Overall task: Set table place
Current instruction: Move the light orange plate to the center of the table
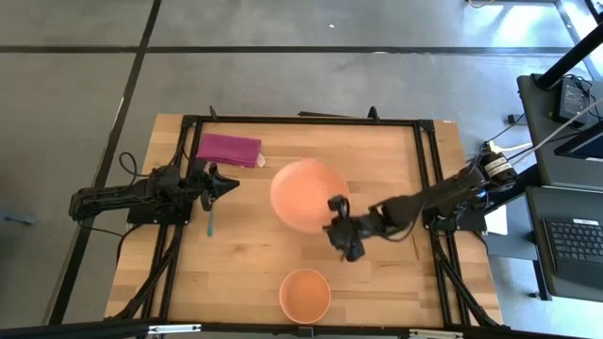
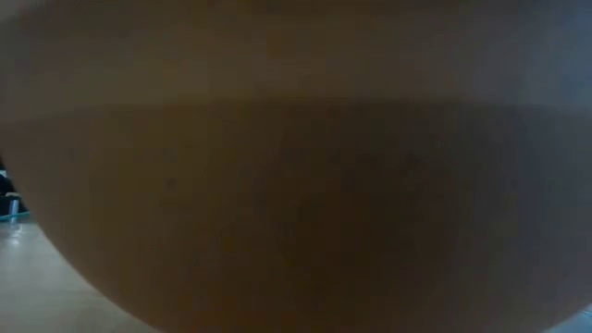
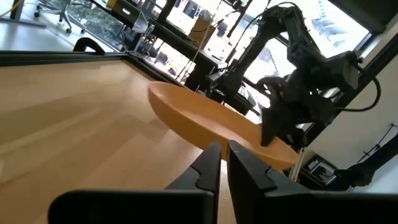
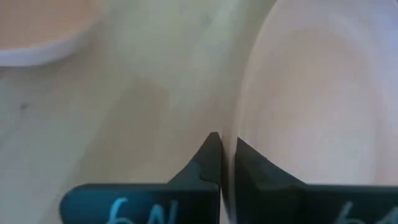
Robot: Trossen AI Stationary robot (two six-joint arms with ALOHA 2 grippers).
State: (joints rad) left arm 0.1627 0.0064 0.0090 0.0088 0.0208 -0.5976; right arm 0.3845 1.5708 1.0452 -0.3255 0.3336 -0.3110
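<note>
A round orange plate [image 1: 309, 193] is at the table's [image 1: 396, 273] middle; it also shows in the left wrist view [image 3: 205, 121], tilted. My right gripper [image 1: 337, 218] is at its near right rim, shut on it. My left gripper [image 1: 229, 184] hovers left of the plate, shut and empty, pointing toward it; its fingers show in its own view [image 3: 224, 158]. A teal utensil [image 1: 211, 222] lies flat on the table just near of it. An orange bowl [image 1: 304, 294] stands by the near edge and fills the low view [image 2: 296, 185]. My right gripper pinches the plate's rim [image 4: 230, 140] at its near right side, one finger on the plate's inner face and one on its outer face. The fingers come slanting from the table's right. The plate sits tilted in the hold; whether its far rim touches the table I cannot tell.
A folded purple napkin [image 1: 228, 148] lies at the far left of the table. Black rails [image 1: 426, 179] run along the table's sides. Bare wood lies at the near left and near right of the bowl.
</note>
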